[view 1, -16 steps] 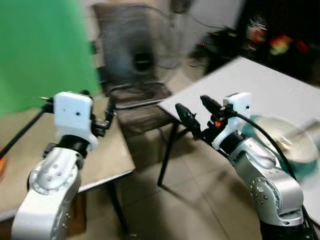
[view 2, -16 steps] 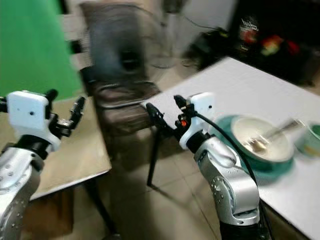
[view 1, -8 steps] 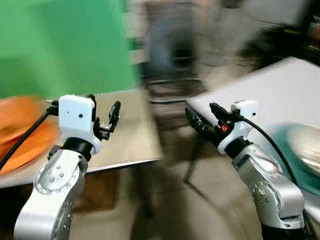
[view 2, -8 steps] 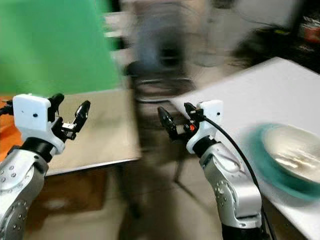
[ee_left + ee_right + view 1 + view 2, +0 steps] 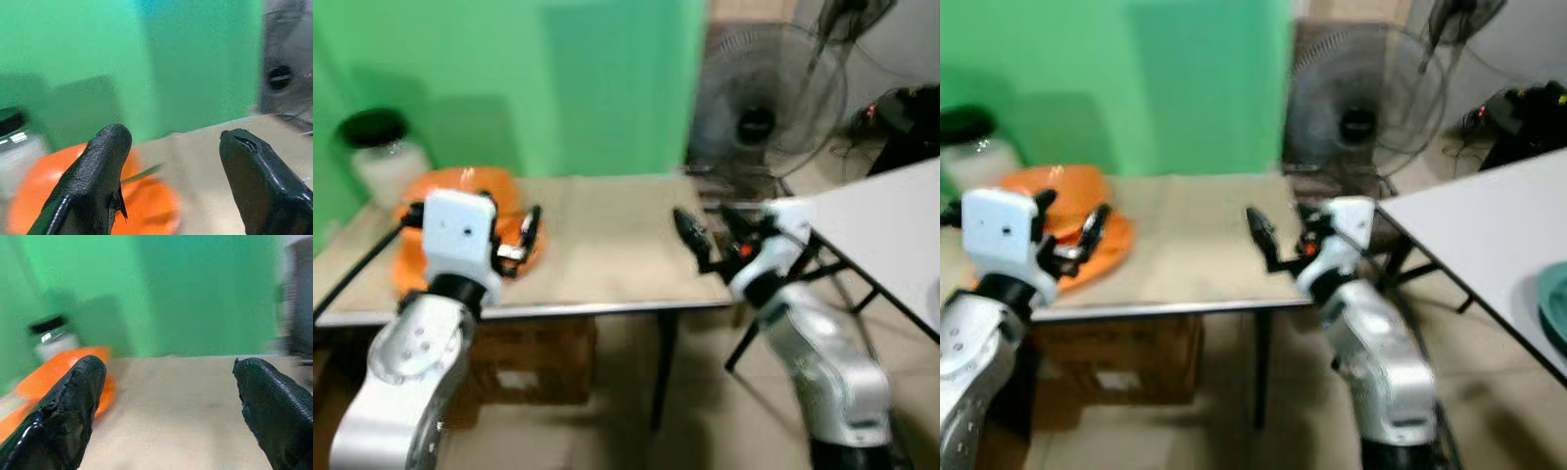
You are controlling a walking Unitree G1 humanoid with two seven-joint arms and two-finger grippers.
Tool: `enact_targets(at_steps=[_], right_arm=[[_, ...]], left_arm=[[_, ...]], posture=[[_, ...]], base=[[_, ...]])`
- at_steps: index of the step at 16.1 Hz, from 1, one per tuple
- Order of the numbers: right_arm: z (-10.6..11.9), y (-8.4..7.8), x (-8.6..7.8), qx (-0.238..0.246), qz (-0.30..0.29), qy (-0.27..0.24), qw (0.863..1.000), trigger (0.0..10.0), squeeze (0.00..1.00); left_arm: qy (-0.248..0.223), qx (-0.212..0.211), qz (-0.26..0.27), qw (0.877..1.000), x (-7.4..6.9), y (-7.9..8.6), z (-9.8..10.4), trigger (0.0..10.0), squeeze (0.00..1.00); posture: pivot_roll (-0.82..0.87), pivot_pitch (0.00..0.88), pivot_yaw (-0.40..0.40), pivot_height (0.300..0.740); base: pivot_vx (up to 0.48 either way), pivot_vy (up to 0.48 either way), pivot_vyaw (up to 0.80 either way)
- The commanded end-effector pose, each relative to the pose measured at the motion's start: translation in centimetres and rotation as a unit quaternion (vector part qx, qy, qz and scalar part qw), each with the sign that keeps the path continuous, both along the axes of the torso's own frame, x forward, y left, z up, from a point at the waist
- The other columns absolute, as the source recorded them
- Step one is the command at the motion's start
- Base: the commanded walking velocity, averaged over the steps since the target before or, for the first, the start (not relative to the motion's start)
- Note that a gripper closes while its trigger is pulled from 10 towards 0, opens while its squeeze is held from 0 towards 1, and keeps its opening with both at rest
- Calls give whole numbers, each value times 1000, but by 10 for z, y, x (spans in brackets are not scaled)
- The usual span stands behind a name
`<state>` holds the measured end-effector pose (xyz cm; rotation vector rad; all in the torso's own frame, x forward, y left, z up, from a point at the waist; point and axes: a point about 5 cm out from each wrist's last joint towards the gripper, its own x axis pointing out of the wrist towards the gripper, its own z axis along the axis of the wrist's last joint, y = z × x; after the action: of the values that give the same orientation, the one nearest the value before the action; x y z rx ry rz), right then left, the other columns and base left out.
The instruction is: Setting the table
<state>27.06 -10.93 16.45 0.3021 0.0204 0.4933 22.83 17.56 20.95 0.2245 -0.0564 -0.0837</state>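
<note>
A stack of orange dishes [image 5: 460,211] sits on the left part of a beige table [image 5: 607,245], in front of a green backdrop. My left gripper [image 5: 1067,220] hovers open just in front of the orange stack [image 5: 29,196], with nothing between its fingers. My right gripper [image 5: 713,235] is open and empty over the beige table's right end [image 5: 186,396]. A teal plate [image 5: 1553,299] shows at the edge of a white table [image 5: 891,215] on the right. The picture is blurred.
A jar with a black lid [image 5: 377,147] stands behind the orange stack. A standing fan [image 5: 764,103] is beyond the beige table's right corner. A cardboard box [image 5: 524,357] lies under the table. Tiled floor separates the two tables.
The camera has swung to the left: the white table with the teal plate slid to the right edge, and the beige table with the orange stack came into view. Both grippers stayed open.
</note>
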Motion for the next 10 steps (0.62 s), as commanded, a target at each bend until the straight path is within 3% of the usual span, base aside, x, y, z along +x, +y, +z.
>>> enact_targets(at_steps=[1, 5, 6, 10], right_arm=[[3, -5, 2, -11, -6, -10, 1000, 10000, 1000], [1, -1, 4, -12, 3, -8, 1000, 10000, 1000], [1, -1, 5, -10, 2, -5, 1000, 10000, 1000], [1, 4, 6, -1, 31, 10, 999, 10000, 1000]], left_arm=[[-4, -1, 1, 1000, 2, -2, 2, 10000, 0], [-3, -2, 5, 1000, 2, 1, 2, 10000, 0], [1, -17, 8, 1000, 1, 1, 0, 10000, 0], [-1, -21, 23, 1000, 1, 4, -1, 10000, 0]], posture=[[45, 0, -5, 740], [51, 0, -9, 740], [51, 0, -11, 740], [52, 0, -21, 740]], base=[[0, -480, 0], [0, -480, 719], [0, -247, 0], [0, 0, 0]])
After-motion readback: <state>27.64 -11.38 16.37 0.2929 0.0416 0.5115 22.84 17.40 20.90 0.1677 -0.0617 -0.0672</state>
